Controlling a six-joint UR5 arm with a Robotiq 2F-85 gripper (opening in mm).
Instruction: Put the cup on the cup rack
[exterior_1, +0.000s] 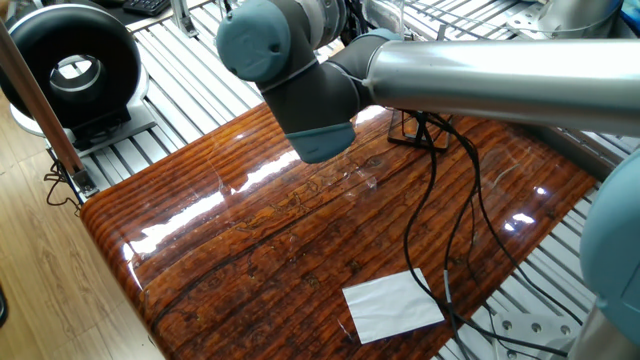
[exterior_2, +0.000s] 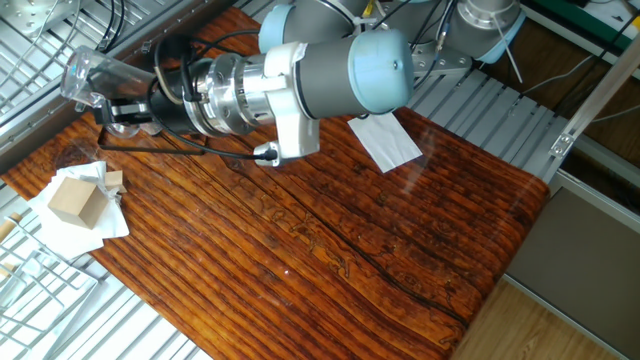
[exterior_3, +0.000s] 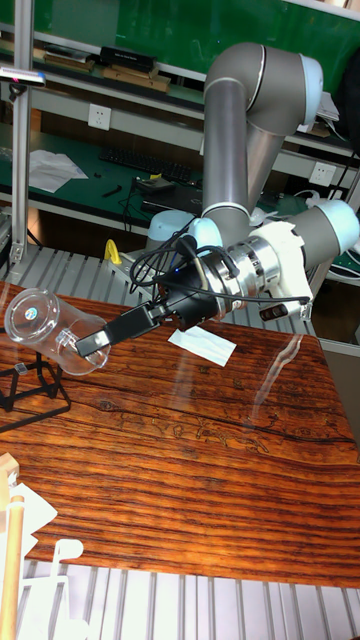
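We have the cup (exterior_3: 45, 331) clamped in the end effector (exterior_3: 92, 343), held on its side above the left end of the bench (exterior_3: 200, 450), with its base turned toward the tall fixed camera and its open mouth toward the fingers. The cup rack (exterior_3: 30, 386) stands on the bench just below and a little to the left of it; in the other fixed view the cup (exterior_2: 98, 76) hangs over the same corner, close to the rack's black wires (exterior_2: 125, 128). We judge the main risk to be a miss on the upright rod: the cup is clear, the wires are thin, and if the mouth comes down off-centre the rim strikes the rod and tips or drags the light rack. The grip sits near the open rim, so a knock could also twist the cup in the fingers. The loose cables (exterior_1: 440, 210) trailing from the wrist could snag the rack too.
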